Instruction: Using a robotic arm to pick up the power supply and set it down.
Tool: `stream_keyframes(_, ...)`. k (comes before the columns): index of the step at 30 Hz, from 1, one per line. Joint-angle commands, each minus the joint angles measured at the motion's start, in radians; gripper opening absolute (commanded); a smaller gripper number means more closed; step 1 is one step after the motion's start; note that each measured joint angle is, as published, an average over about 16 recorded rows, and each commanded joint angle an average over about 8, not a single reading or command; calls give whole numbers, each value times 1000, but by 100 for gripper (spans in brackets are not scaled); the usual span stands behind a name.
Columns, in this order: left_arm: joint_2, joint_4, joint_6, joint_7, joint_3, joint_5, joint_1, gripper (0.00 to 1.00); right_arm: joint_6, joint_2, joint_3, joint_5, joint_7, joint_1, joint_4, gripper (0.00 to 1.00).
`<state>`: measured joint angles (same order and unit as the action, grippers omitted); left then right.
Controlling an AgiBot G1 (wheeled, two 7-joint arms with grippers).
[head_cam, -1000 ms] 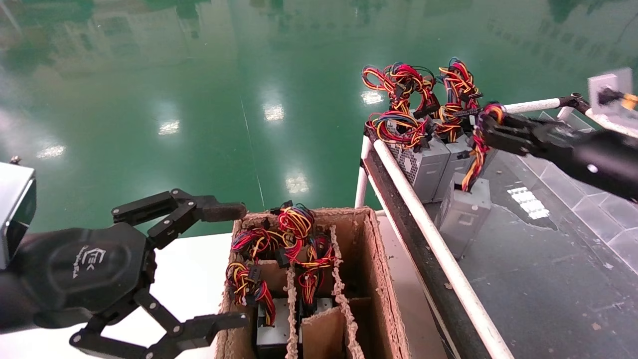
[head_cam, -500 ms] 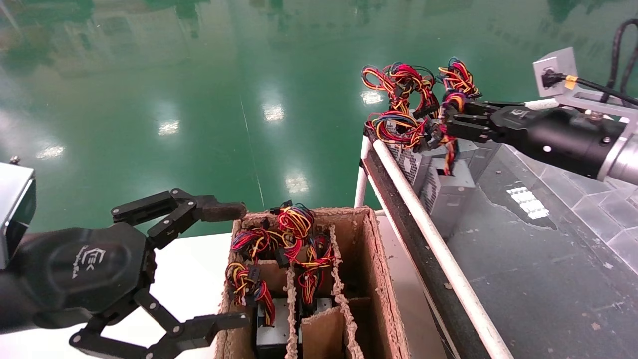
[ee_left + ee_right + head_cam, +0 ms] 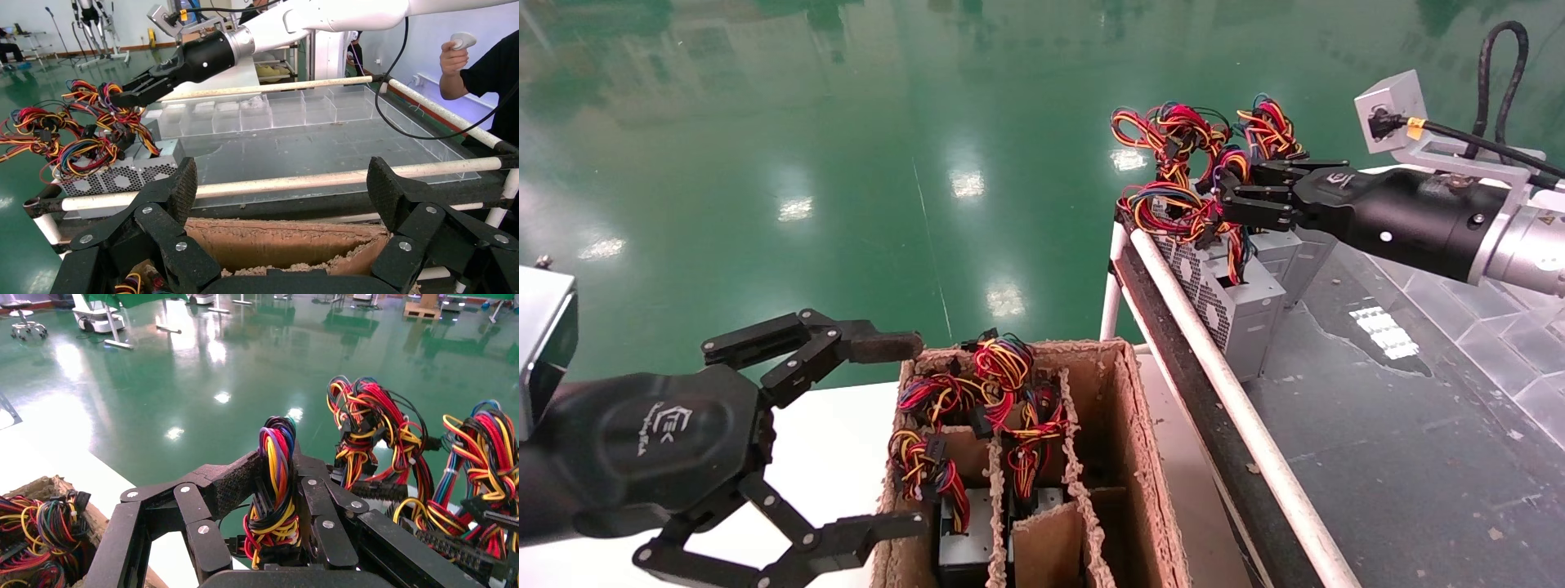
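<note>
We note the right end effector (image 3: 1228,204) pinched tight on the wire bundle (image 3: 273,478) of the power supply (image 3: 1238,306). Versus 1 s ago, the arm has swung toward the rack's rail (image 3: 1214,359) and the box, then hanging tilted, now sits upright on the dark surface (image 3: 1401,457), touching the row of other supplies (image 3: 1287,253). We judge placement nearly done; release remains. Left end effector (image 3: 846,441) hangs spread wide, holding nothing, beside the cardboard box (image 3: 1140,457).

We are extending our black linked-finger right gripper (image 3: 1228,202) forward, fingers clamped, while our matching left gripper (image 3: 891,433) is hanging spread wide.
</note>
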<state>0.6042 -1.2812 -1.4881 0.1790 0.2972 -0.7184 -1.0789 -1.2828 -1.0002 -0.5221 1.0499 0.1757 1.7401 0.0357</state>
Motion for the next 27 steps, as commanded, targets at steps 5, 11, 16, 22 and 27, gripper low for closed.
stream_keyframes(5, 0, 0, 0, 0, 0, 0, 0, 100, -5, 2, -2, 4, 3, 4, -14, 100)
stream_keyframes(11, 0, 0, 0, 0, 1, 0, 0, 100, -10, 10, -5, 8, 10, 10, -18, 100)
stream_keyframes(16, 0, 0, 0, 0, 1, 1, 0, 100, -10, 17, -9, 14, 19, 14, -21, 100)
stream_keyframes(22, 0, 0, 1, -1, 1, 1, 0, 100, -14, 25, -11, 16, 20, 21, -24, 100)
stream_keyframes(27, -1, 0, 1, -1, 1, 1, 0, 100, -22, 30, -12, 17, 21, 27, -25, 100)
